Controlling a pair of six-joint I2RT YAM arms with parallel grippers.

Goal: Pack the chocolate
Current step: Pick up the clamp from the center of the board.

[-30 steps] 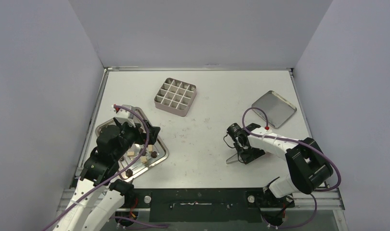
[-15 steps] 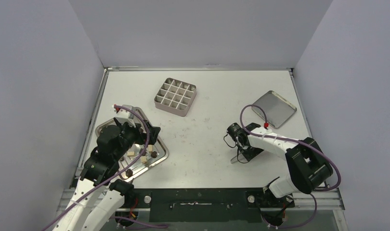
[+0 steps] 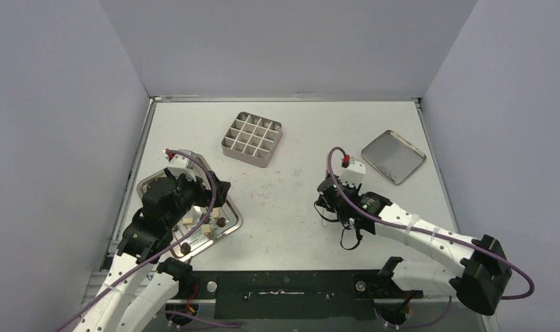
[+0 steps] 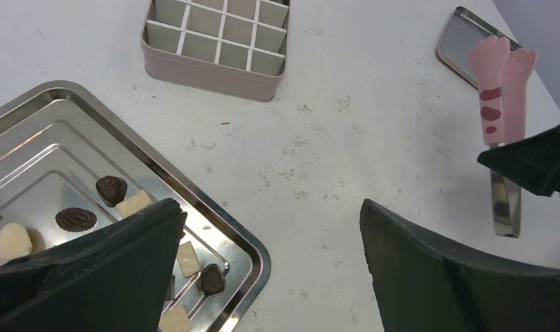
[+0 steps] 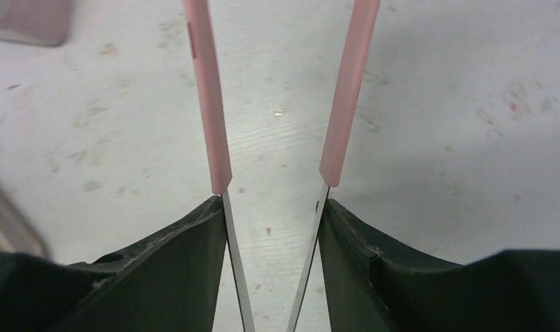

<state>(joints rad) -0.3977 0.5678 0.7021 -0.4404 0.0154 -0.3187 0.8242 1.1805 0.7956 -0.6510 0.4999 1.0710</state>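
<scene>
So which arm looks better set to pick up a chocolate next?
Probably right: the right claw grips pink tongs suited to the tiny chocolates. The left claw hangs open over the tray but looks too bulky.

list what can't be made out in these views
- Tongs tips: right wrist view, cut off by the top edge.
- Chocolate count: in the left wrist view, the left pincer fingers cover part of the tray; in the top view, the left arm covers it.
</scene>
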